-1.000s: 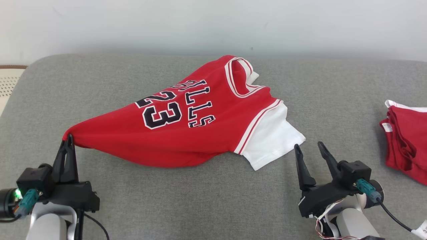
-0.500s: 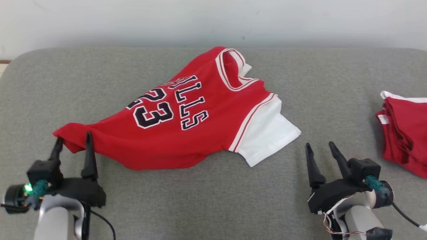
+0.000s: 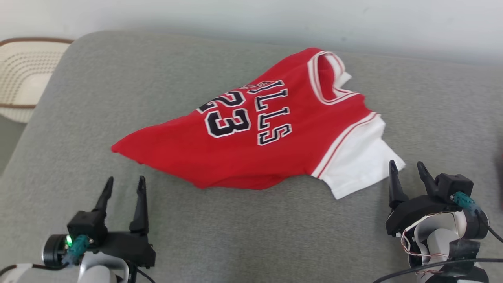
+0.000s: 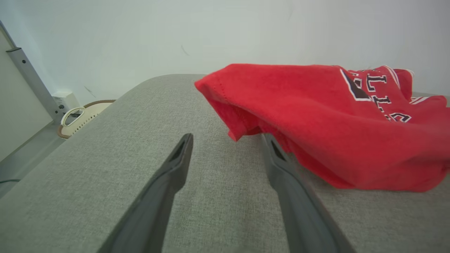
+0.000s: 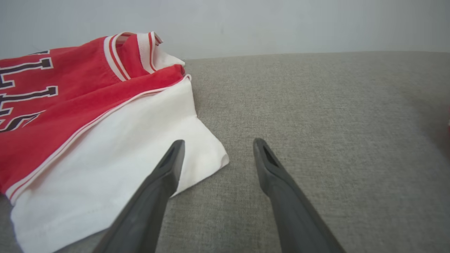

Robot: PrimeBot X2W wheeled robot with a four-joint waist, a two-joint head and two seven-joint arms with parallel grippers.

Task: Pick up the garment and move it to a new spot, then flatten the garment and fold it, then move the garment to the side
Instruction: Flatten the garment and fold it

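The garment point(image 3: 251, 149) lies rumpled on the grey cushion point(image 3: 251, 236), left tool point(image 3: 125, 180) and right tool point(image 3: 405, 163) both wide and empty, so flattening and folding seem left to do.

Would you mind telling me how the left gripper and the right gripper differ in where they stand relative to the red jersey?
The left gripper faces the red hem end of the jersey; the right gripper faces its white sleeve. In the head view, grey cushion shows between the left gripper and the cloth, whereas the sleeve's corner appears to lie between the right gripper's jaws. Both are open, holding nothing.
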